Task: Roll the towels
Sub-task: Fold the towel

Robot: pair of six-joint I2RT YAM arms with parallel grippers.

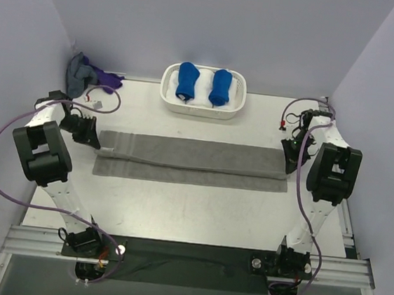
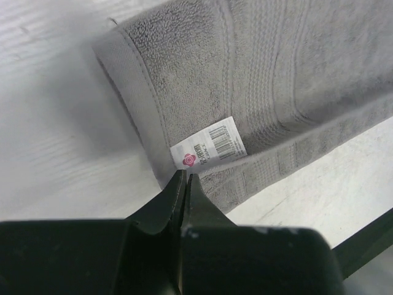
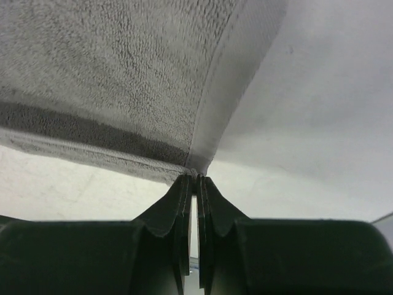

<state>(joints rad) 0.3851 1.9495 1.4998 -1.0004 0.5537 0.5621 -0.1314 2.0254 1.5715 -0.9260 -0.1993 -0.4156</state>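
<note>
Towel point(image 1: 192, 160) lies centre frame, folded lengthwise. The left end effector point(image 1: 96, 141) and right end effector point(image 1: 288, 165) each clamp an end corner, apparently squaring the fold for rolling.

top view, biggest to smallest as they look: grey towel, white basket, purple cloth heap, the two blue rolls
1. long flat mid-grey terry towel
2. white oval plastic basket
3. crumpled purple-and-grey cloth heap
4. two bright blue towel rolls, too alike to separate
</note>
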